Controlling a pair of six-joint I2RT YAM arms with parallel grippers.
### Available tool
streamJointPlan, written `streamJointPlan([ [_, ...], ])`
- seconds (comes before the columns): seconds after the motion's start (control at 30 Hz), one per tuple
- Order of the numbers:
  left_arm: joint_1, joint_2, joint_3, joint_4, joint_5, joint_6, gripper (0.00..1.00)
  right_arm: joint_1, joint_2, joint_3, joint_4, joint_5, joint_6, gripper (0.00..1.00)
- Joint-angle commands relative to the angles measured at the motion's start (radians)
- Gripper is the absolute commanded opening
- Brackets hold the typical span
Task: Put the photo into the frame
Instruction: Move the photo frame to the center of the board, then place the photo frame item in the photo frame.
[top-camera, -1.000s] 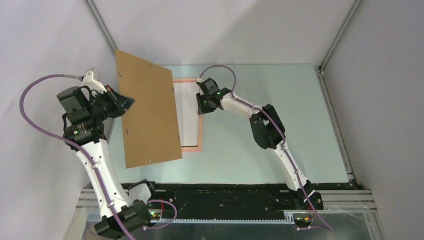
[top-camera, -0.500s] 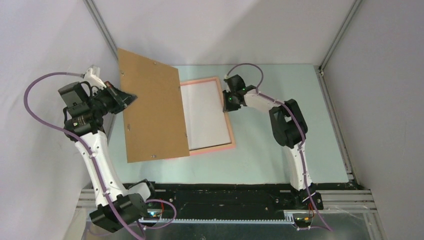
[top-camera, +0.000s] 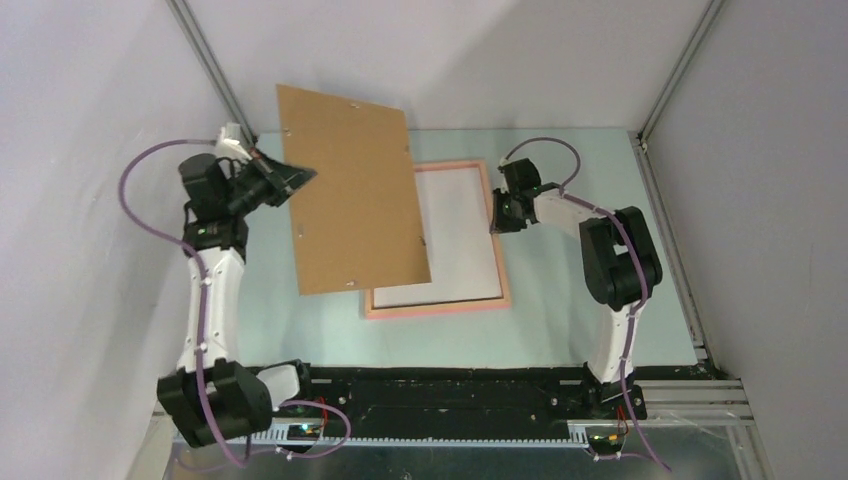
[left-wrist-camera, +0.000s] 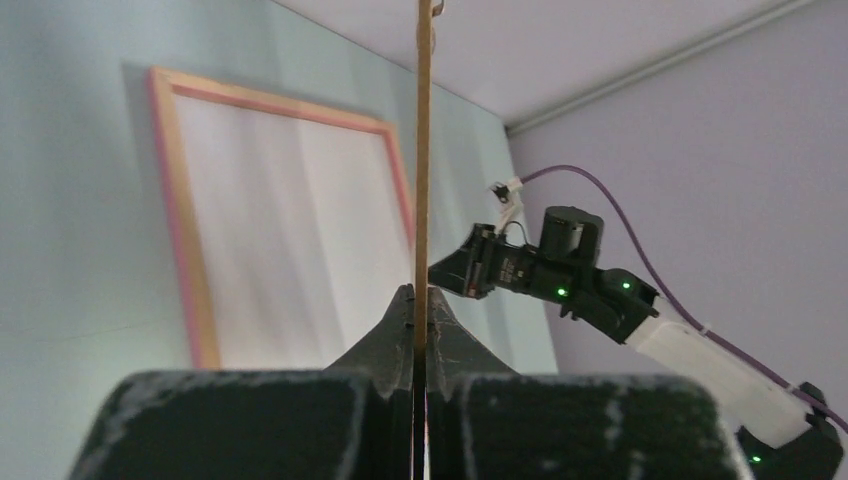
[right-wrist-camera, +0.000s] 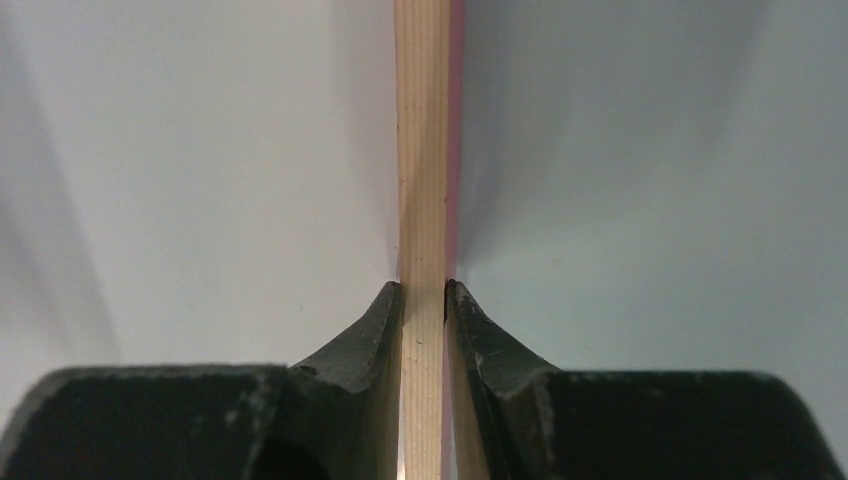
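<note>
The salmon-pink frame (top-camera: 440, 308) lies flat on the pale table, a little right of centre. My right gripper (top-camera: 494, 212) is shut on its right rail, and the wrist view shows both fingers pressed against the wooden rail (right-wrist-camera: 422, 150). A plain white sheet (top-camera: 455, 235) fills the frame's opening. I cannot tell whether it is the photo, as no printed picture shows. My left gripper (top-camera: 305, 178) is shut on the left edge of the brown backing board (top-camera: 355, 190), held tilted in the air over the frame's left side. The left wrist view shows the board (left-wrist-camera: 423, 150) edge-on between the fingers.
Grey enclosure walls stand close on the left, back and right, with metal posts (top-camera: 205, 55) in the far corners. A black base rail (top-camera: 450, 400) runs along the near edge. The raised board hides the frame's left rail from above.
The frame has slid right and turned, drawn along by my right gripper, whose arm has folded back. My left arm has carried the backing board right and farther away.
</note>
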Motion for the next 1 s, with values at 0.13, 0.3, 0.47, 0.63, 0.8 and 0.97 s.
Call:
streamJointPlan([
  [0.13,-0.215,0.159,-0.008,0.378,-0.040,-0.282,0.00,-0.042,-0.132,-0.113,0.067,-0.011,0.027,0.09],
  [0.3,-0.303,0.290,0.003,0.493,-0.044,-0.362,0.00,-0.105,-0.192,-0.149,0.097,-0.066,0.043,0.32],
  [0.47,-0.335,0.420,0.021,0.631,-0.014,-0.451,0.00,-0.181,-0.257,-0.168,0.123,-0.140,0.042,0.47],
  [0.63,-0.361,0.518,0.009,0.715,0.006,-0.494,0.00,-0.244,-0.299,-0.168,0.137,-0.195,0.029,0.54],
  [0.8,-0.376,0.568,-0.027,0.788,0.006,-0.527,0.00,-0.302,-0.309,-0.168,0.152,-0.241,0.009,0.55],
  [0.97,-0.395,0.603,-0.062,0.839,-0.004,-0.530,0.00,-0.342,-0.297,-0.168,0.164,-0.300,-0.015,0.55],
])
